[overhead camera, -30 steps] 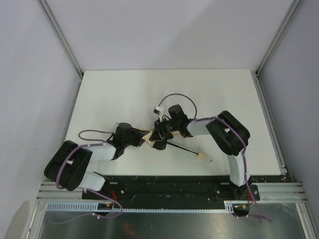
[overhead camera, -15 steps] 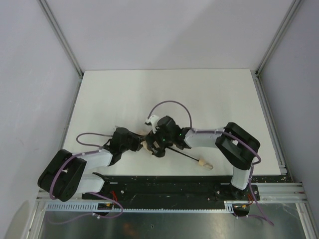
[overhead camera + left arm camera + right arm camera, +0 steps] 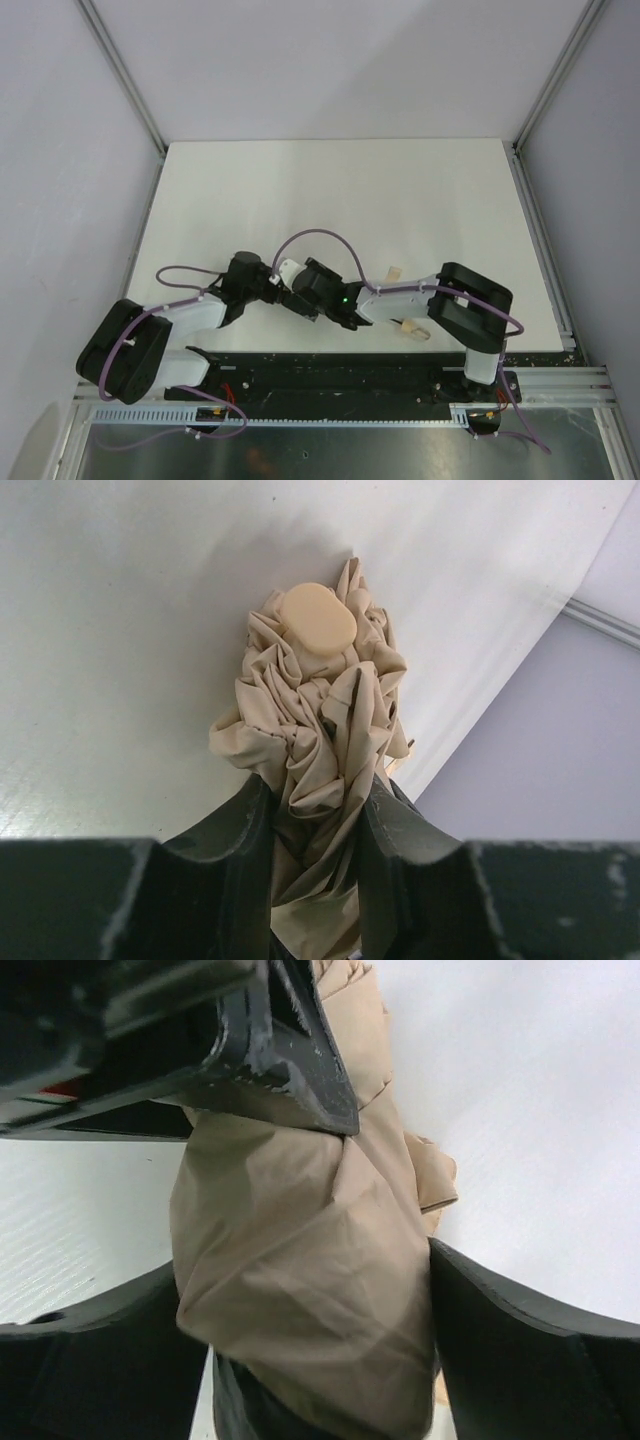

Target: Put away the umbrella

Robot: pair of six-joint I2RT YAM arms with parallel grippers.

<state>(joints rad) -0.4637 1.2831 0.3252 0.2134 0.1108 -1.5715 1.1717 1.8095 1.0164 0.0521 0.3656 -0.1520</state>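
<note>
We look down on a white surface (image 3: 330,190) with pale walls around it and the two arms reaching in from its near edge. The left arm (image 3: 185,318) comes from the near left corner and the right arm (image 3: 420,295) from the near right. Their wrists meet low in the middle of the surface, almost touching.

The umbrella (image 3: 320,740) lies under that meeting point, so from above the arms hide most of it. Its beige cloth is bunched into a crumpled bundle.

The left fingers (image 3: 235,850) are closed part-way on the cloth. They pinch it from both sides, and the folds bulge out beyond them over the surface.

The right fingers (image 3: 530,1340) stand wide apart, one on each side of a thicker part of the same bundle. The cloth fills the gap between them and seems to brush both inner faces, but we see no squeeze in the folds. In the right wrist view, one dark left finger sits just above, pressed on the cloth.

The handle (image 3: 412,327) (small and light tan) rests on the surface close to the right arm's base, well apart from the cloth bundle.

A rounded tan cap (image 3: 318,620) sits at the far end of the bundle, beyond the left fingers.
</note>
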